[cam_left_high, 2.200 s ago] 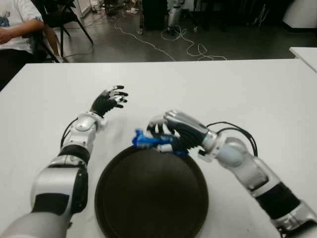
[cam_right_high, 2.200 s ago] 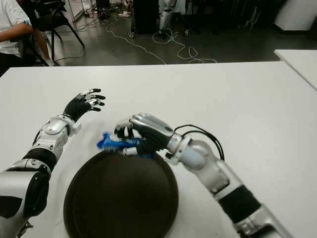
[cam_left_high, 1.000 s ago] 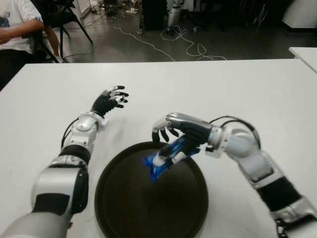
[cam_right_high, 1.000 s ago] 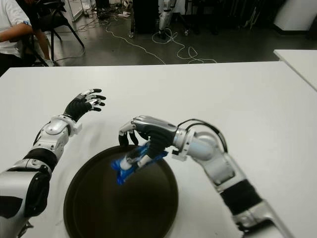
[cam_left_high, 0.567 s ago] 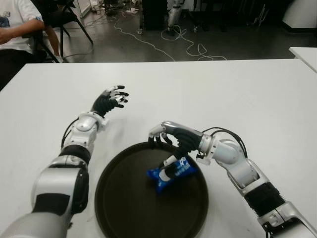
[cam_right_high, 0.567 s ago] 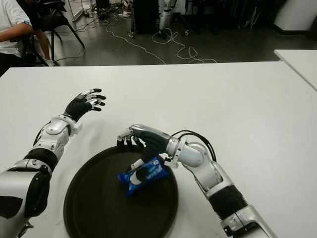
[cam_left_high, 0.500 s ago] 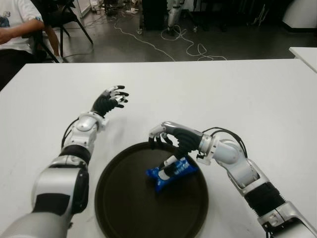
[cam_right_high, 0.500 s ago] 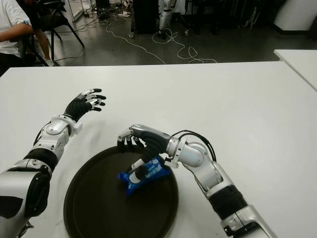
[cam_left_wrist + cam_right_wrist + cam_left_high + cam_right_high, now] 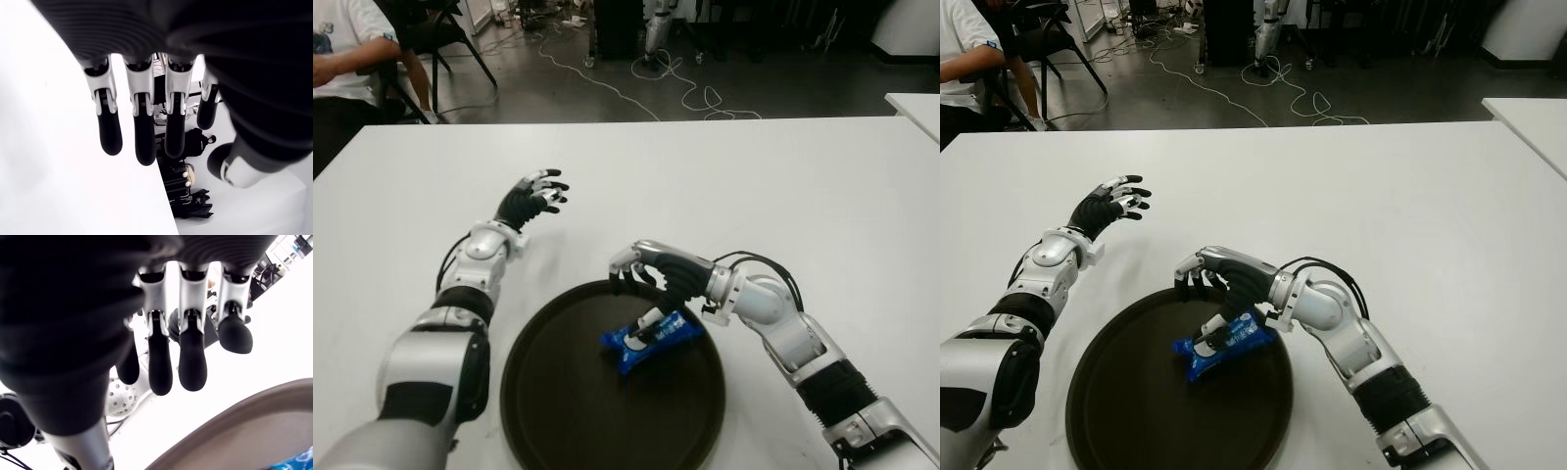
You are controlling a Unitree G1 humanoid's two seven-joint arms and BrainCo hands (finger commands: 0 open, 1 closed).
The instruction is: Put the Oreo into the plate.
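A blue Oreo packet (image 9: 651, 339) lies tilted inside the round dark brown plate (image 9: 578, 411), near its far right part. Over the plate's far rim hovers my right hand (image 9: 637, 296), fingers spread and the thumb down by the packet's upper edge, holding nothing. In the right wrist view the fingers (image 9: 190, 367) hang straight above the plate rim (image 9: 234, 421), with a sliver of the blue packet (image 9: 301, 463) in the corner. My left hand (image 9: 534, 192) is raised over the white table (image 9: 783, 186), left of the plate, with its fingers spread and nothing in them.
A seated person (image 9: 342, 49) and a black chair (image 9: 440, 34) are beyond the table's far left corner. Cables (image 9: 685, 93) trail across the floor behind. A second white table (image 9: 915, 103) shows at the far right.
My right hand brought the packet from the plate's far rim over the plate, lowered it and let go. In the last half second the packet barely shifted. The left hand held still.
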